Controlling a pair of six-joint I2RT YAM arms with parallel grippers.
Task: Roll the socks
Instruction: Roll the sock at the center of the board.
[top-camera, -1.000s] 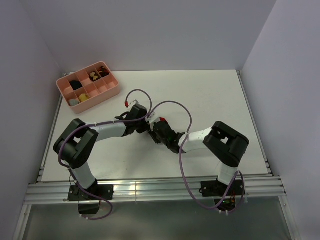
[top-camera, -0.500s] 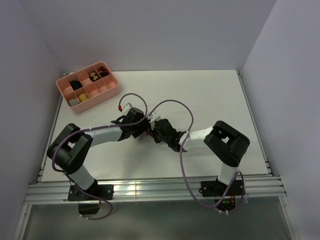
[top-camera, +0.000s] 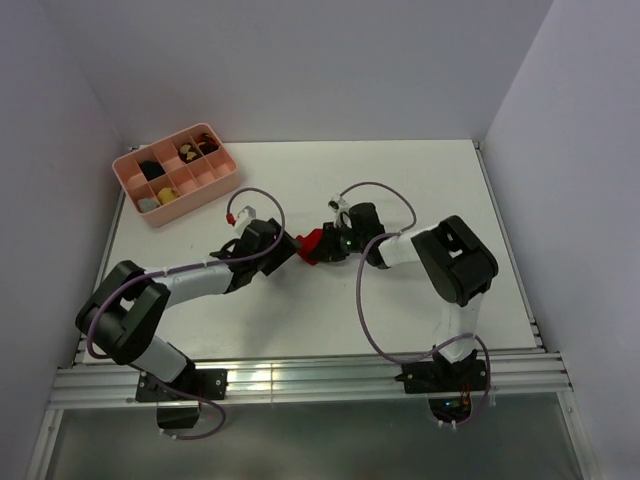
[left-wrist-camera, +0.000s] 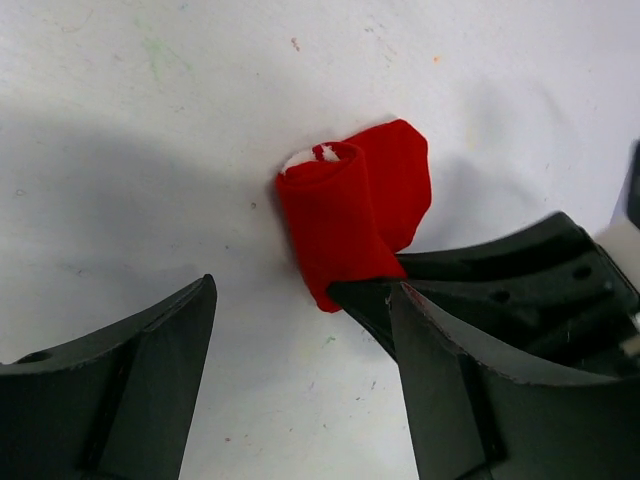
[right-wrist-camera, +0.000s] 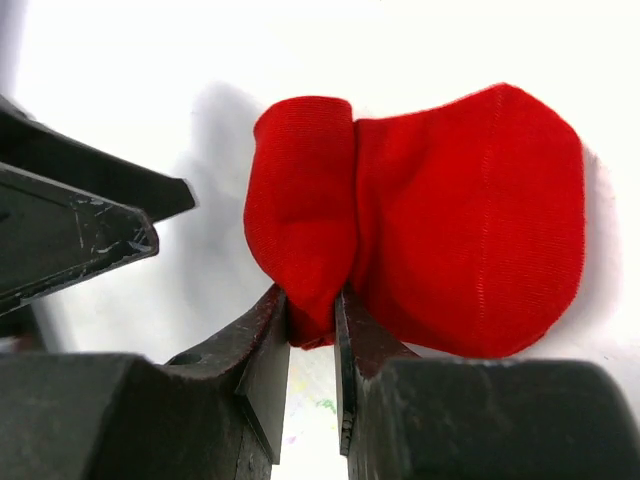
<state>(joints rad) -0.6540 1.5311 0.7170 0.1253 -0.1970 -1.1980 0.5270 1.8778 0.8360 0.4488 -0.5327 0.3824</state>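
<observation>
A: At bench (top-camera: 420, 190) centre, overhead: where are the socks (top-camera: 313, 244) lying?

B: Lying half rolled between both arms. Left wrist: left end effector (left-wrist-camera: 300, 296) is standing spread just before the roll. Right wrist: right end effector (right-wrist-camera: 312, 322) is pinching the roll's edge.

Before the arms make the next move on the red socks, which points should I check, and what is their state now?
1. Right gripper holds the roll of the socks: ok, jaws shut on its end.
2. Left gripper clamps nothing: ok, jaws wide open beside the roll.
3. Rolling complete: not ok, a flat part lies unrolled next to the roll.
4. Gap between the two grippers: cannot tell, their fingers overlap in the left wrist view.
5. Roll tightness: cannot tell.
</observation>
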